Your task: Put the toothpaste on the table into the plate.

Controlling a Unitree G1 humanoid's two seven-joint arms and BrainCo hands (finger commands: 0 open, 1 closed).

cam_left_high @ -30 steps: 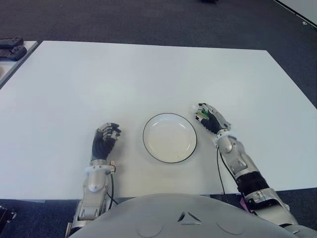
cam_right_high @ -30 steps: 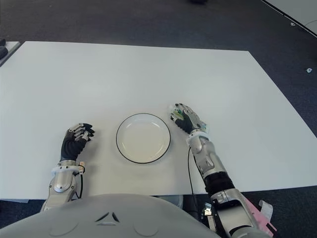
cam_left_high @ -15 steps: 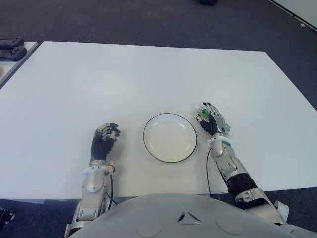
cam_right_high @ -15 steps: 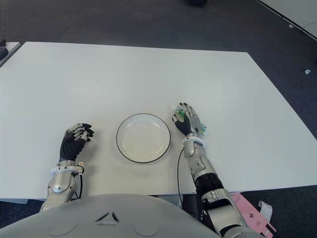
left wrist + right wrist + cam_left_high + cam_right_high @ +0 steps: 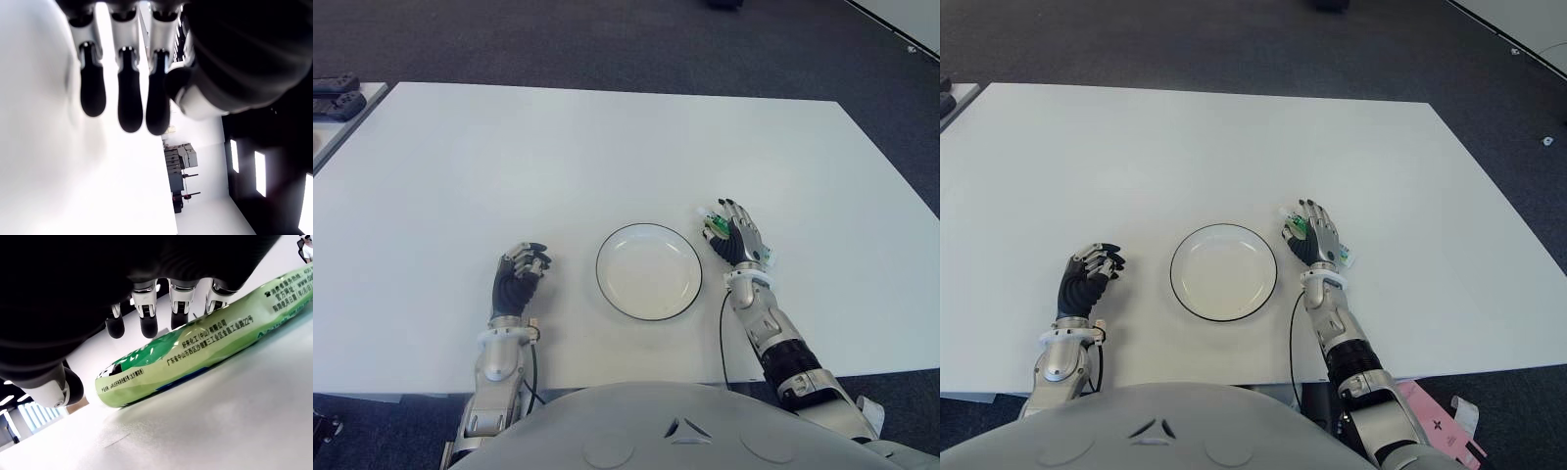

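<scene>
Dark carpet surrounds a white tabletop (image 5: pixel 607 147) that fills most of both eye views. Near the front edge, at the centre, stands a round white plate (image 5: pixel 649 272) with a dark rim; nothing lies in it.

Left hand (image 5: pixel 519 279): shows to the left of the plate, well apart from it, over the bare tabletop. Its wrist view shows the fingers (image 5: pixel 120 93) curled side by side, with nothing between them and the palm.

Right hand (image 5: pixel 736 240): shows just beside the right rim of the plate, palm downward, directly over the toothpaste (image 5: pixel 195 345). Its wrist view shows the fingers (image 5: pixel 146 313) arched over the tube with the tips hanging just above or at its upper side, and the thumb apart at the near end. The fingers are not closed round the tube; whether they touch it cannot be told.

Toothpaste: a green tube with printed text, lying flat on the tabletop outside the plate, to its right. In the eye views its green end (image 5: pixel 713 225) and a white tip show past the thumb side of the hand, and its other end shows right of the wrist.
</scene>
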